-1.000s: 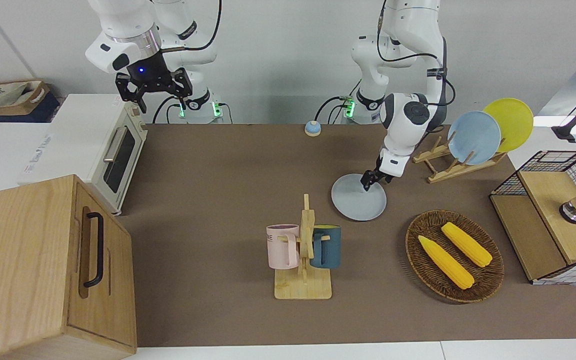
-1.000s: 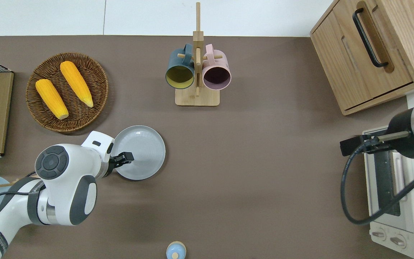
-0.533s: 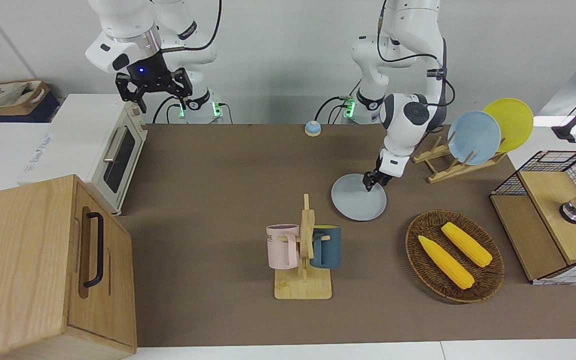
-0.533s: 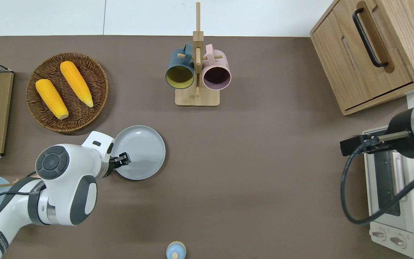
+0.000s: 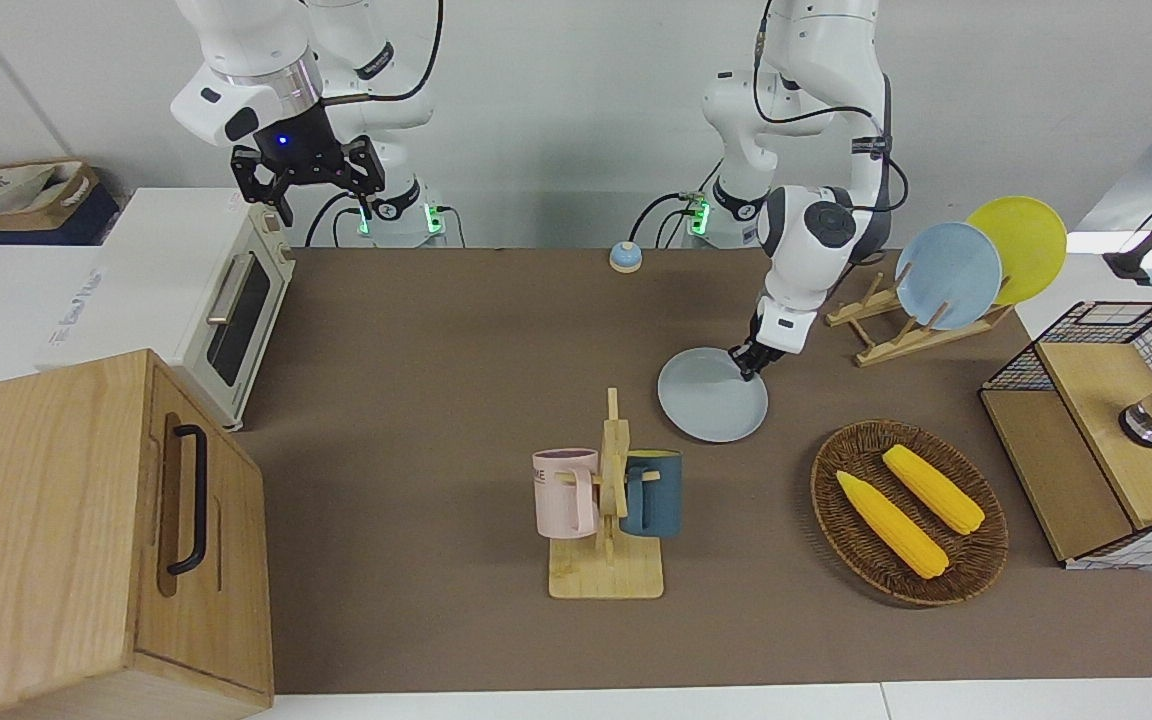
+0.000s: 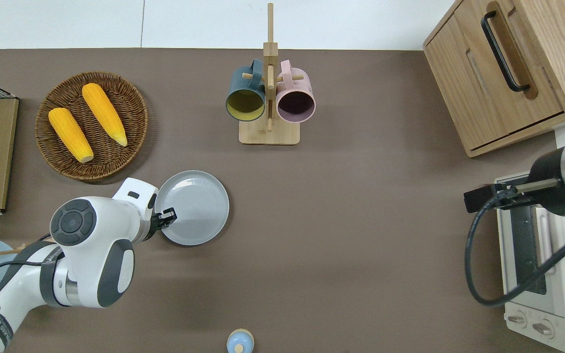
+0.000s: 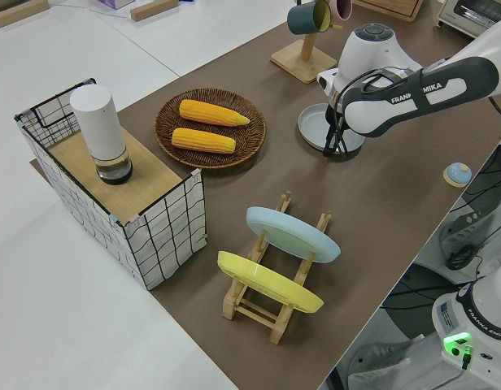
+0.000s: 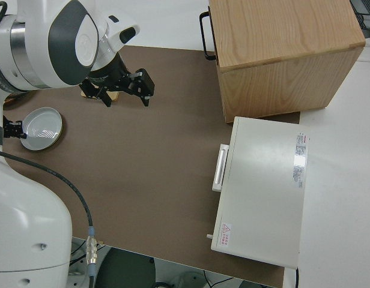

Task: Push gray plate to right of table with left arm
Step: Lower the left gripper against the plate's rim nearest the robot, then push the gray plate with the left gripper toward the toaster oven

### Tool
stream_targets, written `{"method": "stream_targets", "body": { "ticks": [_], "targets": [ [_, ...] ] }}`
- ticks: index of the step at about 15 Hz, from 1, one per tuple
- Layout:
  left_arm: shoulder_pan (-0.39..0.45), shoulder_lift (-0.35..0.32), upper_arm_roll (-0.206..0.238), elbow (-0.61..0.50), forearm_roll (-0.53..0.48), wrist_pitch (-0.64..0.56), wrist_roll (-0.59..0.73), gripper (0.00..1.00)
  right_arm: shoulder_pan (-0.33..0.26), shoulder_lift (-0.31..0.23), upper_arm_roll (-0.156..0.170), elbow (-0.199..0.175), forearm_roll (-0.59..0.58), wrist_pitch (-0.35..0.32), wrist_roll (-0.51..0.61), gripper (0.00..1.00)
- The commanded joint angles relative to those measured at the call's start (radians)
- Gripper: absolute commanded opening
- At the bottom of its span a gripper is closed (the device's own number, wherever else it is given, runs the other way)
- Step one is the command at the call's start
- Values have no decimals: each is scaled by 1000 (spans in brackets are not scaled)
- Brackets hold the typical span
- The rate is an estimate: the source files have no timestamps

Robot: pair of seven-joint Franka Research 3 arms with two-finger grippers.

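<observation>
**Left gripper's tip down at the rim of the gray plate**

The wide rectangular table with a matte brown top (image 5: 436,400) carries everything here. On it the round, shallow, pale bluish-gray plate with a low raised rim (image 6: 195,206) lies flat, face up; being round, it has no long axis and points no particular way. Its surface is plain and smooth, with faint highlights and concentric rings showing in the right side view, and nothing lies in it. The plate sits toward the left arm's end of the table, nearer to the robots than the round dark wicker basket holding two yellow corn cobs (image 6: 138,117) and nearer to the robots than the light wooden mug stand with a teal mug and a pink mug (image 6: 269,132).

The white jointed left arm with dark gray joint caps (image 6: 86,245) reaches low over the table. Its small black left gripper (image 6: 167,216) is down at the plate's rim on the side toward the left arm's end; its fingers are nearly closed, and they are closing on the rim.

The right arm is parked, its black right gripper (image 5: 308,172) with fingers spread apart and empty.
</observation>
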Motion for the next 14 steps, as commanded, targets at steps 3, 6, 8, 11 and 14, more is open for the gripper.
{"method": "stream_targets", "body": {
  "ticks": [3, 6, 8, 11, 14],
  "targets": [
    [-18, 16, 5, -19, -2, 27, -13, 0, -20, -6, 13, 4, 10, -12, 0, 983],
    [-24, 16, -4, -19, -2, 27, -31, 0, -20, -6, 15, 4, 10, -12, 1, 983],
    [-24, 14, -26, -19, -2, 27, -72, 0, -20, -6, 15, 4, 10, -12, 0, 983],
    [-25, 13, -55, -17, -2, 23, -117, 0, -20, -6, 15, 4, 10, -12, 0, 983],
    [-48, 13, -73, -16, -2, 18, -167, 0, -20, -6, 15, 4, 10, -12, 1, 983]
  ]
}}
